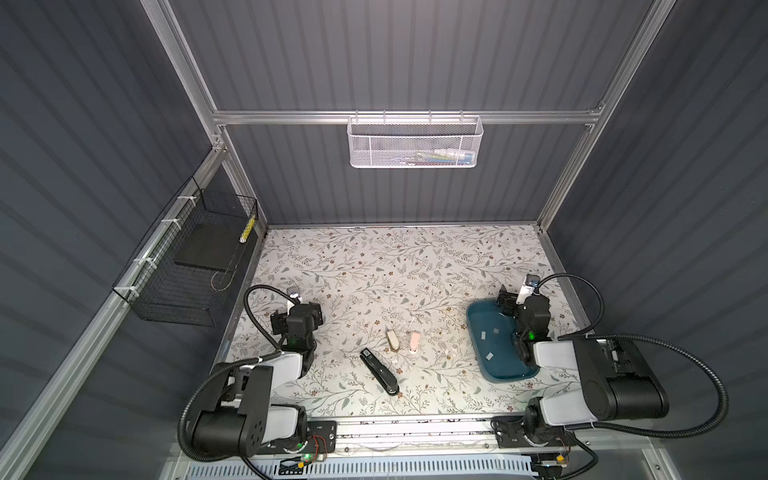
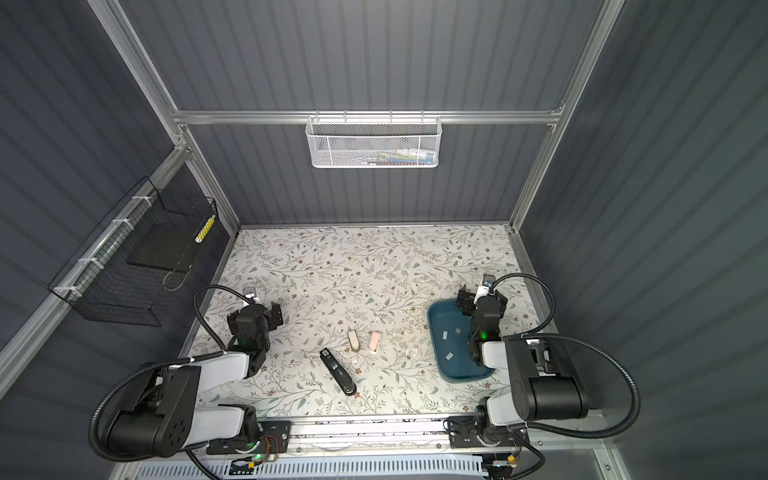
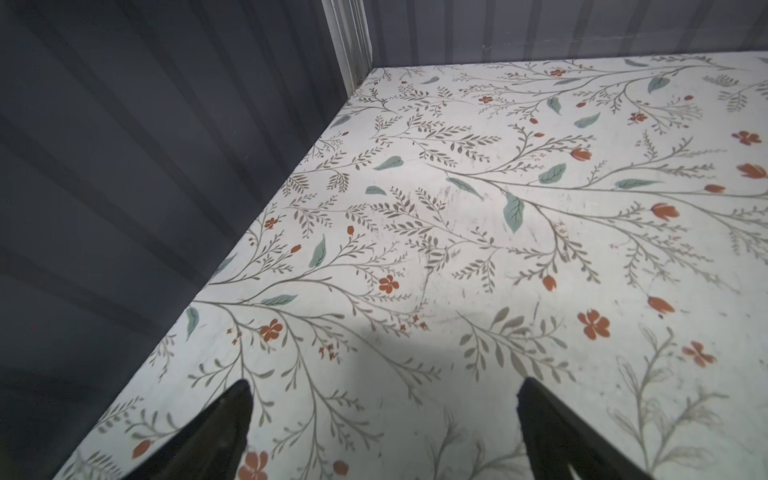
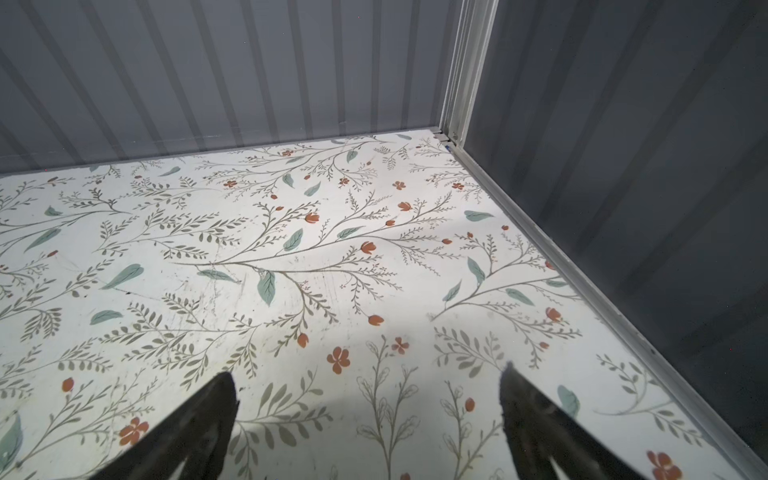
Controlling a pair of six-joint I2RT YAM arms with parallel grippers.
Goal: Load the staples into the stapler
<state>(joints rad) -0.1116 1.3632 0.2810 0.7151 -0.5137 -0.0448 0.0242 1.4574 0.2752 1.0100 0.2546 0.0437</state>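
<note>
Plainly nothing is in hand yet. Nearest the robot's base, the black stapler [image 1: 379,371] lies on its side on the floral table [image 1: 374,270], slanted and apparently shut. To its right sits the teal tray [image 1: 503,368], and the staples [image 1: 490,355] lie flat on its floor as three small grey strips, well apart from each other. A little farther back, between stapler and tray, a beige stapler [image 1: 392,340] and a pink stapler [image 1: 414,341] lie side by side; which of the three is meant I cannot tell.

Beyond those, the left gripper [image 3: 384,386] hovers over bare table with its jaws spread wide and nothing between them. The right gripper [image 4: 368,374] is likewise spread and empty, hanging over the tray's far rim and looking past it. Farthest off, a black wire basket [image 1: 195,266] hangs on the left wall and a white mesh basket [image 1: 415,143] on the back wall.

The likely trouble is the pick. The strips lie flush on a smooth floor, so fingertips could skid over one, push it against the tray wall, or snap it by squeezing. A shut stapler may also slide when pried unless the other arm braces it. A strip meant for a small stapler may not fit the black one.
</note>
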